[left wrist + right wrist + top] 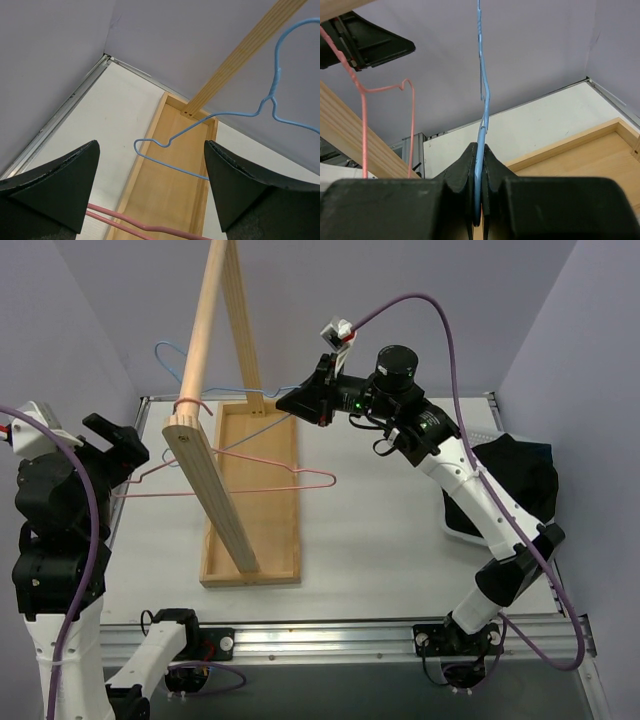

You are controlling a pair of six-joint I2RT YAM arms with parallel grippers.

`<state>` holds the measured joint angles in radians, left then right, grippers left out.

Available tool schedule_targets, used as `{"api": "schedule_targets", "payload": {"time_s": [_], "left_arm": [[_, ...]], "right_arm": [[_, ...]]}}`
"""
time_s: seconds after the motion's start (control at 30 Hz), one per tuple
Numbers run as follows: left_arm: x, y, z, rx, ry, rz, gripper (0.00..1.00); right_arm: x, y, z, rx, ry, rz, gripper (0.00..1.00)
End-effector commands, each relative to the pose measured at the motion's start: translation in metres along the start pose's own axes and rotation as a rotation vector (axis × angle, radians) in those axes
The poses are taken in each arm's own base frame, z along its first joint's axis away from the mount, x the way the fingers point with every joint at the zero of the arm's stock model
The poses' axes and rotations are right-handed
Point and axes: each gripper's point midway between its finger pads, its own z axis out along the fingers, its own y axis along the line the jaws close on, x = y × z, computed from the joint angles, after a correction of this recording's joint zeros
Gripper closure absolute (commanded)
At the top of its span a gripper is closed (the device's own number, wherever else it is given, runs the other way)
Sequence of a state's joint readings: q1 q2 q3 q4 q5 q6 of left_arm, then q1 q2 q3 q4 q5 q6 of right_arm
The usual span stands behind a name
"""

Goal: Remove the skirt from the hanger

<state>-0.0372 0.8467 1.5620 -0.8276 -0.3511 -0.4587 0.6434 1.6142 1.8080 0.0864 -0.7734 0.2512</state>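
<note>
left fingers [55, 192] apart, right fingers [461, 172] together

Blue wire hanger [479, 35], thin and bare, its lower wire pinched tight in the right gripper [479, 165], pink wire hanger [363, 130] also bare, hooked over the slanted wooden beam [205, 470], dark skirt [520, 480] crumpled in a heap at the table's [380, 540] right edge, clear of both hangers.

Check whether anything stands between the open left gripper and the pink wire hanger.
Nothing visible. The pink wire hanger lies right beside the open left gripper; the blue wire hanger is pinched by the right gripper.
</note>
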Motion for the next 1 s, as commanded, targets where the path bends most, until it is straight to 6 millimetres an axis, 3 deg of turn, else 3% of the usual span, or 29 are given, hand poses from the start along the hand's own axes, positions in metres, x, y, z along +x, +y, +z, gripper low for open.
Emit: {"api": "schedule_targets", "payload": {"time_s": [0.0,0.27,0.67,0.97], "left_arm": [[0.0,-0.014,0.004,0.06,0.033,0.033,0.06],[0.006,-0.026,0.004,0.127,0.061,0.015,0.06],[0.003,-0.032,0.001,0.143,0.081,0.016,0.06],[0.007,-0.038,-0.001,0.175,0.095,-0.009,0.06]], "right_arm": [[-0.047,0.039,-0.019,-0.069,-0.117,-0.101,1.0],[-0.067,0.065,-0.032,-0.111,-0.156,-0.137,1.0],[-0.085,0.088,-0.055,-0.109,-0.207,-0.179,1.0],[-0.083,0.092,-0.073,-0.059,-0.2,-0.185,1.0]]}}
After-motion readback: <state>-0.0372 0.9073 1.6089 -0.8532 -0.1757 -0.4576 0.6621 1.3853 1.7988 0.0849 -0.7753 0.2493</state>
